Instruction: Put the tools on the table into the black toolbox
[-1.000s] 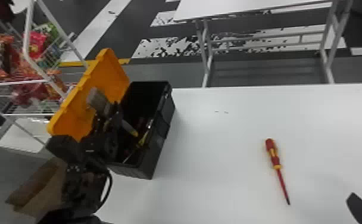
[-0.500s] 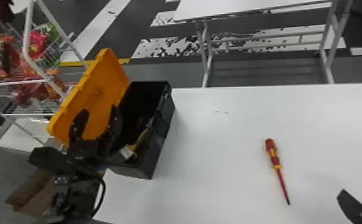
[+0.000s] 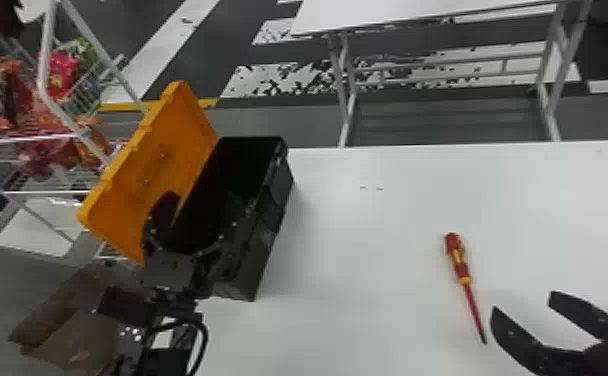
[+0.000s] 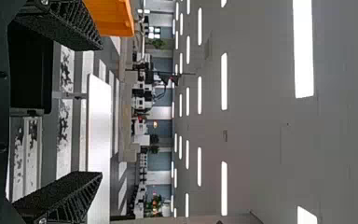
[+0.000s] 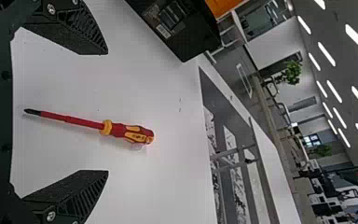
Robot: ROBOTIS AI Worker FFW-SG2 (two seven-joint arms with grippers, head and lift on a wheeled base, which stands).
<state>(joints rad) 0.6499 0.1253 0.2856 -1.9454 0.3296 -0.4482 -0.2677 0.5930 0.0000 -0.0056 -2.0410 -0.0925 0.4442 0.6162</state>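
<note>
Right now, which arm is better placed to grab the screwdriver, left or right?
Right, I'd say. The right gripper is open and near the tip of the screwdriver, while the left gripper, also open, is over at the black toolbox.

Head view downward, wrists' lower, black toolbox [image 3: 263, 245] seemingly shared
</note>
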